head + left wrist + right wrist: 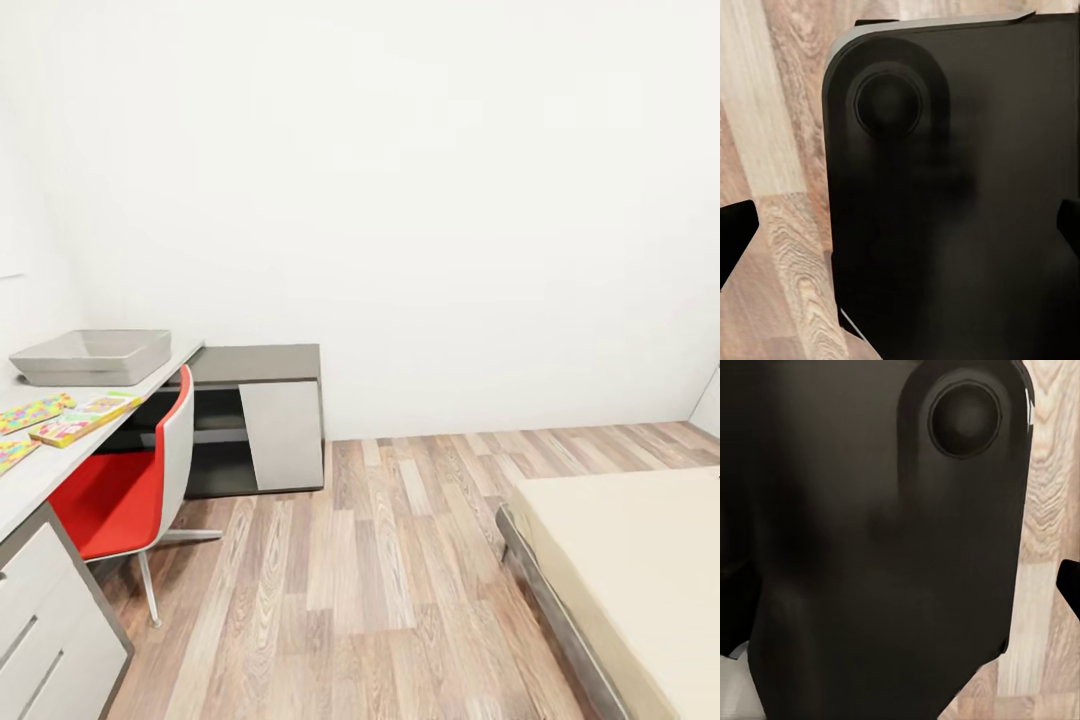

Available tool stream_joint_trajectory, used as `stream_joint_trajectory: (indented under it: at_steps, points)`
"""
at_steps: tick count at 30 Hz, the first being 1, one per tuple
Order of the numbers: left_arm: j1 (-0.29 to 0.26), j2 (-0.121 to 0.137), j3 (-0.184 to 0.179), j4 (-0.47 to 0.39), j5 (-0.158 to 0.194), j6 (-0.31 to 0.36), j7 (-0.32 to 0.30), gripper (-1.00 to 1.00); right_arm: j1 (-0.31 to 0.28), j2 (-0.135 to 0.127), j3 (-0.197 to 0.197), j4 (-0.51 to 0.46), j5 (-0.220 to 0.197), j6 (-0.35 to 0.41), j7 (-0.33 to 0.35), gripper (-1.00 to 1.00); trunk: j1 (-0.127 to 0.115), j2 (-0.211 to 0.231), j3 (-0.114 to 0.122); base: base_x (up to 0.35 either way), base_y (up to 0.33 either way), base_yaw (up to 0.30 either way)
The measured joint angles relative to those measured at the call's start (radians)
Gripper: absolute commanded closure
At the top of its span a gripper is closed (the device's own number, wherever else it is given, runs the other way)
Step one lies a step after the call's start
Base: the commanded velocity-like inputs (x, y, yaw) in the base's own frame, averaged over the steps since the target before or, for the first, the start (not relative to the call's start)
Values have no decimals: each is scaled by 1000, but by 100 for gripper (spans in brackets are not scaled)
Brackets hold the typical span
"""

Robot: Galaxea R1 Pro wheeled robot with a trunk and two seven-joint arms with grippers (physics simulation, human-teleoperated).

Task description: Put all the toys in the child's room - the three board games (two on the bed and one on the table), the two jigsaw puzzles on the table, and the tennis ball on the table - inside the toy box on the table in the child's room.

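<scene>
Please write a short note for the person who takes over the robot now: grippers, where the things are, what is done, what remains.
Grippers: both wrist views look down past dark robot bodywork at the wood floor; only black finger edges show, so their state cannot be told.
Things: the toy box stands at the far end of the table and looks empty as far as its inside shows. Nearer on the table lie one board game and two jigsaw puzzles. The bed is at the right; its visible part is bare.
Done: nothing in the box yet.
Left: all the toys. A red chair stands at the table.
</scene>
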Motion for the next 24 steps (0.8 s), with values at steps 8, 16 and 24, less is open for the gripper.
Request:
stream_joint_trajectory:
  at_steps: [8,16,24]
  points:
    - [0,2,2,0,0,-68,0,-100,0,-17,4,0,5,-2,0,-100,-31,56,24,0,0,-6]
    - [-1,7,3,-3,0,-69,0,-100,0,-21,5,-1,6,-3,0,-100,-61,112,50,0,0,0]
    - [-2,35,4,-62,-1,-57,-8,-100,0,-13,2,-2,4,-41,0,-100,-92,168,75,0,0,0]
